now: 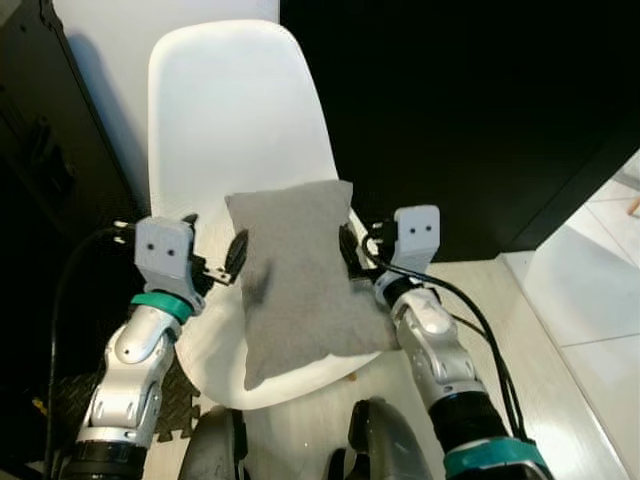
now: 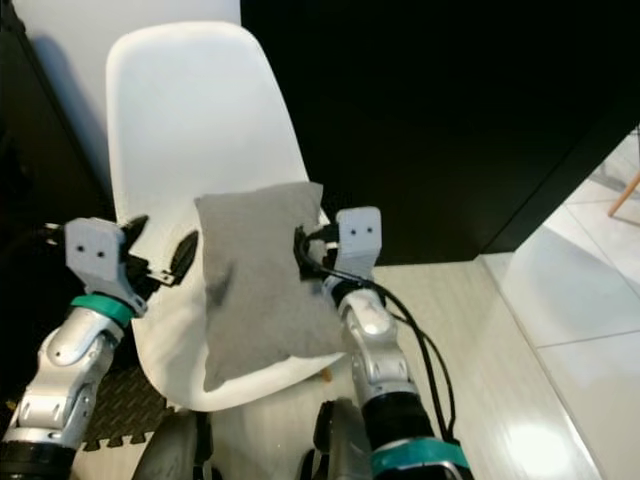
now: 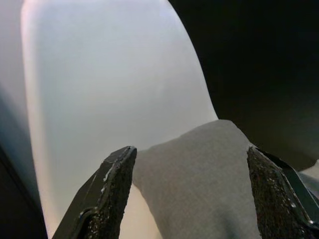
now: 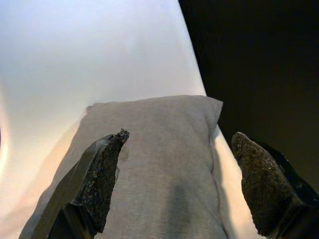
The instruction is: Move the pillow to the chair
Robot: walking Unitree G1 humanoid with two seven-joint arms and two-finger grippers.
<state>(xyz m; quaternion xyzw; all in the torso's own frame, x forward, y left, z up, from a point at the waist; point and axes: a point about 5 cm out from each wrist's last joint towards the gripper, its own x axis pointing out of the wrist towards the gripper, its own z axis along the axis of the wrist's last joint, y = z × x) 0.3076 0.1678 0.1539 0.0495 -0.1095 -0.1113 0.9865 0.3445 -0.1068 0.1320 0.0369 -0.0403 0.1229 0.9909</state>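
Both grippers, left [image 1: 212, 262] & right [image 1: 362, 250], spread beside grey pillow [image 1: 300, 280], apparently on white chair [image 1: 225, 110].

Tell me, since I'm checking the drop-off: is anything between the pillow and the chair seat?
Nothing visible. The grey pillow already lies on the white chair seat, leaning toward its backrest, with the left tool and right tool open at either side.
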